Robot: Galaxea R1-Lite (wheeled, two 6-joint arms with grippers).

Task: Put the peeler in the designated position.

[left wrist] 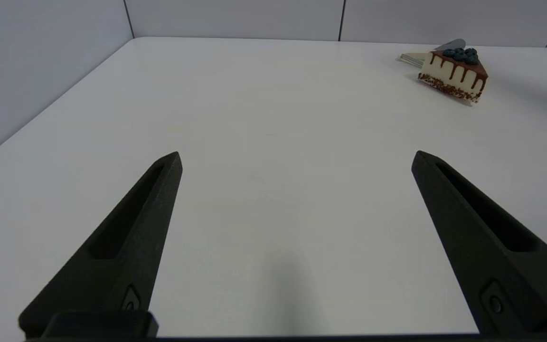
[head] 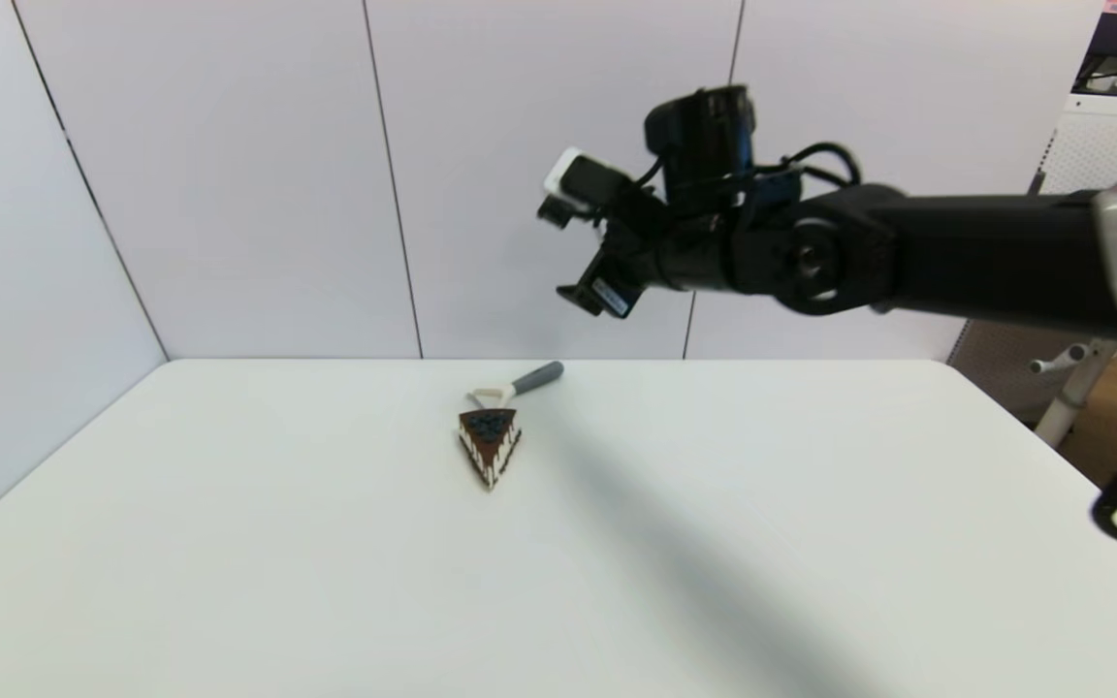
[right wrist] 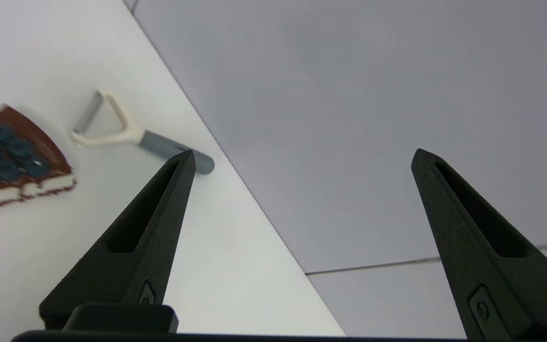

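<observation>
Your left gripper [left wrist: 297, 159] sits low over bare table [head: 229, 543], fingers spread, holding nothing. Cake slice [head: 489, 444] mid-table, peeler [head: 518, 385] lying just behind it near the back edge. Your right gripper [right wrist: 302, 156] hangs high above, fingers released, empty

Peeler [left wrist: 437, 49] mostly hidden behind cake slice [left wrist: 454, 75] in left wrist view. Right gripper [head: 586, 291] fingertips not clear in head view. Cake slice blurred, cut off by edge, beside right gripper's finger [right wrist: 147, 228].
</observation>
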